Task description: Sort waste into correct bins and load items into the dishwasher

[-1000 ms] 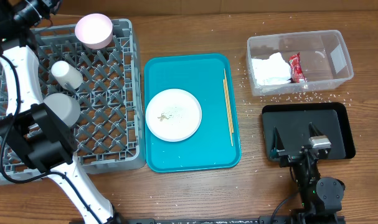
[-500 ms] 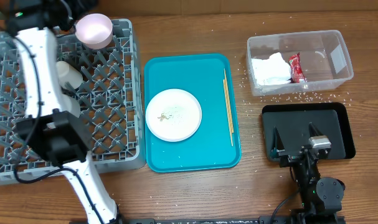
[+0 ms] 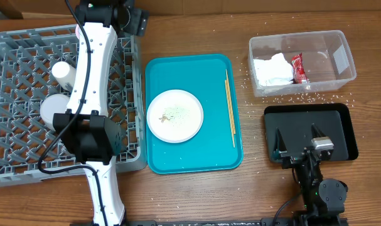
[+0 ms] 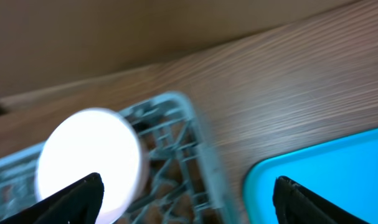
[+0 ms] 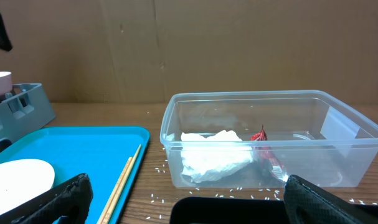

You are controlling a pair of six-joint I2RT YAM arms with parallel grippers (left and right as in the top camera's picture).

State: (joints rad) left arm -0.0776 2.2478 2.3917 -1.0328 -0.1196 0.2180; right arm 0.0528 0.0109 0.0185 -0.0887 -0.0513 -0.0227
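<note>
My left gripper is open and empty above the back right corner of the grey dish rack. In the left wrist view its jaws hang over the rack rim, with the pale bowl by the left finger. In the overhead view the arm hides the bowl. A white cup and a white round dish lie in the rack. A white plate with food bits sits on the teal tray. The clear tub holds the napkin and red wrapper. My right gripper is open over the black tray.
The teal tray also holds wooden chopsticks along its right side. Loose rice grains lie on the table between the tub and the black tray. In the right wrist view the tub stands just ahead.
My left arm has swung from the rack's left side across to its back right corner and now covers the bowl from above. The right arm has not moved.
</note>
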